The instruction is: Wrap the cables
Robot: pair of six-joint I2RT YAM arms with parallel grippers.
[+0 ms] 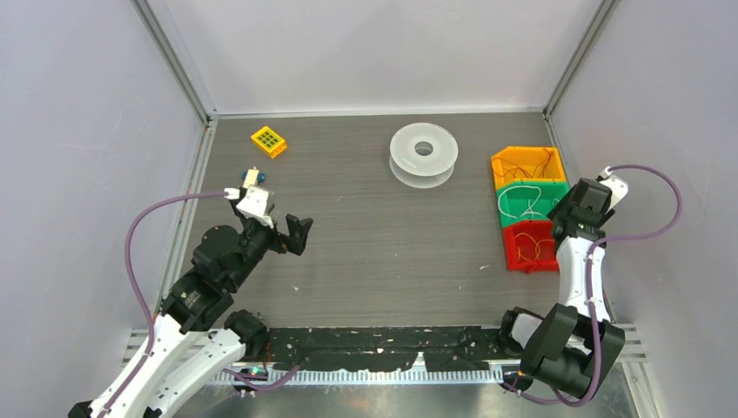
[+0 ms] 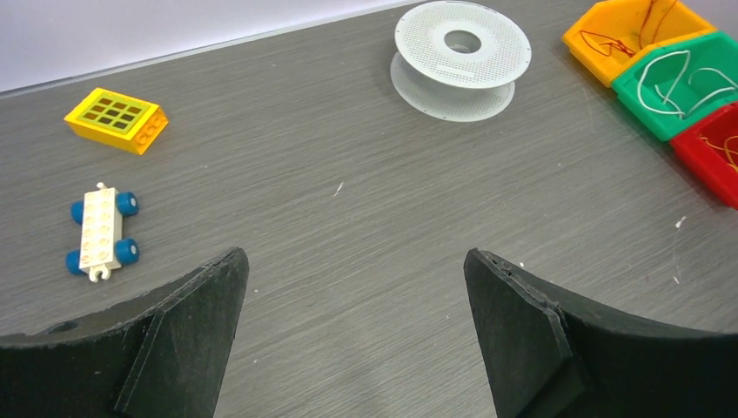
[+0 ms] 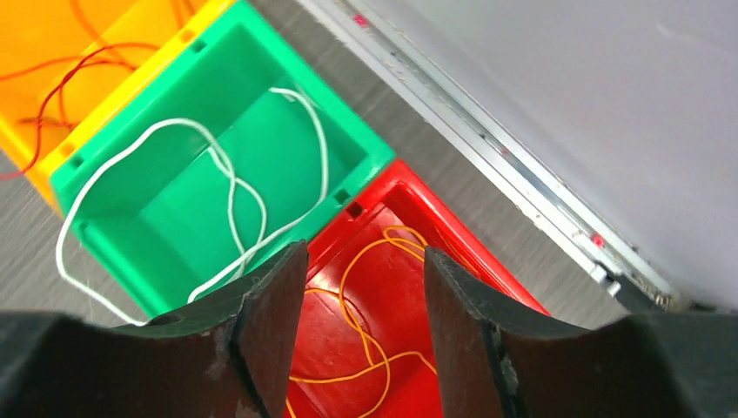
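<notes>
Pincers empty | left pincer (image 2: 354, 257) wide over table (image 2: 348, 157) | right pincer (image 3: 365, 251) parted above cables (image 3: 345, 292) in red bin (image 3: 418, 196)

White spool (image 1: 424, 154) at centre back, yellow brick (image 1: 269, 141) and wheeled white block (image 2: 102, 233) left, green bin (image 3: 148, 209) right.

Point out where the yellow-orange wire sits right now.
In the right wrist view, the yellow-orange wire lies looped in the red bin at the table's right edge, beside the green bin, near the right gripper.
</notes>
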